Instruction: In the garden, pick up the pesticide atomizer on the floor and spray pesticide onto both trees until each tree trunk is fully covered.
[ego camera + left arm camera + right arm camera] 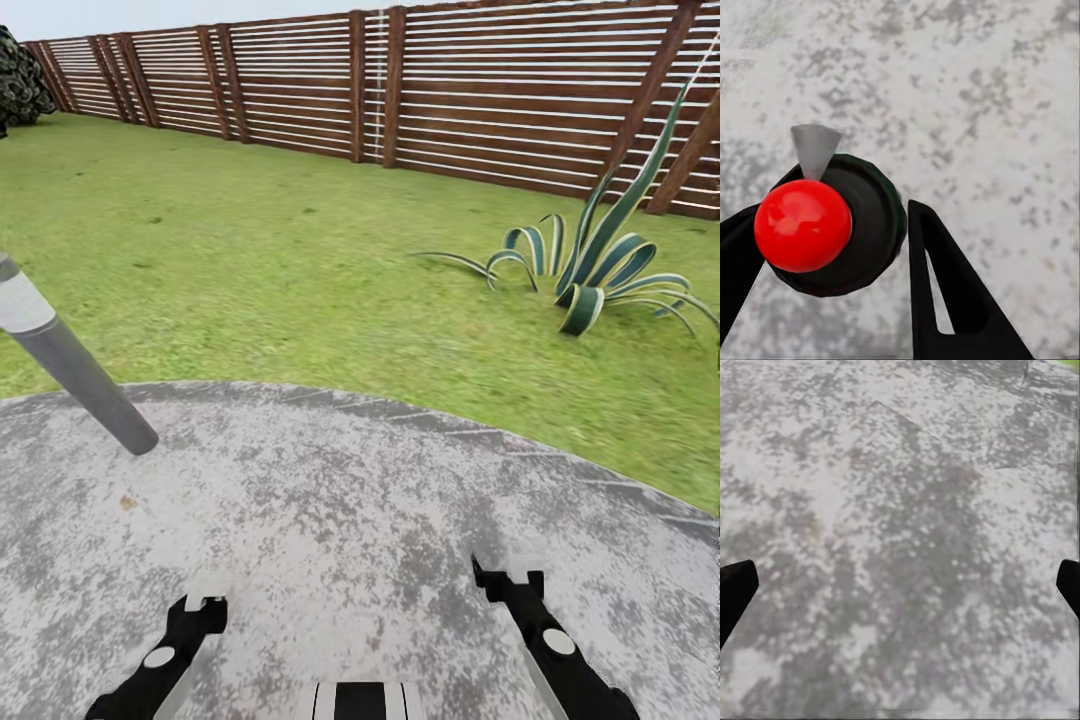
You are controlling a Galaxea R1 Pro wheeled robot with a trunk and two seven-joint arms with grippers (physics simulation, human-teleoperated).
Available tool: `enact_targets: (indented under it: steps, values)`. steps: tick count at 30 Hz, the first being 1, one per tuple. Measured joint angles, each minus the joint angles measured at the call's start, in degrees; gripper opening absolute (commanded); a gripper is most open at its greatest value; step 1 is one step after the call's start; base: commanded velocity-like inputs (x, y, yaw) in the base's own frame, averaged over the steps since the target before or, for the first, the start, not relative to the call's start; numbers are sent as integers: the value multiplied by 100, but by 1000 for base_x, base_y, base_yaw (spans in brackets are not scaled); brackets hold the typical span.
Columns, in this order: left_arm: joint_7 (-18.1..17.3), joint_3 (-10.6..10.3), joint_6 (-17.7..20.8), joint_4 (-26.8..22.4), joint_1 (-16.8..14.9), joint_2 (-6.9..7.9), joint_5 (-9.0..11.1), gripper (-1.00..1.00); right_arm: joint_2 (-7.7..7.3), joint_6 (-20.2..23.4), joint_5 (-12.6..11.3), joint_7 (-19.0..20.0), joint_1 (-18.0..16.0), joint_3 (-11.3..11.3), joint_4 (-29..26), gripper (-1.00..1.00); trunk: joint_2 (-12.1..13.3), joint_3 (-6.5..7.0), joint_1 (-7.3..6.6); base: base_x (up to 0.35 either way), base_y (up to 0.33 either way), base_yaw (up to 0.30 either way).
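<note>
- Left gripper (832, 292) is hanging over the grey paving (330, 520), its fingers (945, 285) sitting either side of the atomizer (844, 225), red cap up; whether they touch, I cannot tell.
- Right gripper (900, 585) is hovering with fingers wide.
- A grey pole (70, 360) is leaning at left.
- Beyond, lawn (250, 250), a striped plant (600, 270), a slatted fence (480, 90).

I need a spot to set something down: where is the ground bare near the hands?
Bare paving lies between the hands and beneath the right hand, fingers spread. Open lawn runs from the paving's edge to the fence. Crowded: the left hand straddles a red-topped dark object; a grey pole leans at left; a striped plant sits at right.
</note>
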Motion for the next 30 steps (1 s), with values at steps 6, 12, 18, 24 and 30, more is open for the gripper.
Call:
enact_targets:
  steps: [6,12,18,24,30]
  values:
    - [0,4,-7,23,350,62,13,-100,-7,-363,-7,-7,213,-3,845,100,8,186,-15,0,0,-77]
    - [9,2,-8,44,603,61,14,-100,-2,-1563,-18,-8,259,-3,1968,100,16,373,-31,0,0,-15]
    - [28,51,-12,46,761,65,18,-100,11,-2172,-17,-6,264,4,2647,100,24,560,-46,0,0,-1]
    - [10,234,-17,55,850,39,7,-100,23,-2258,-9,0,267,9,2797,100,32,714,-62,0,0,0]
    - [10,243,-17,128,852,38,-1,-100,10,-2254,-15,2,268,5,2800,100,40,848,-77,0,0,0]
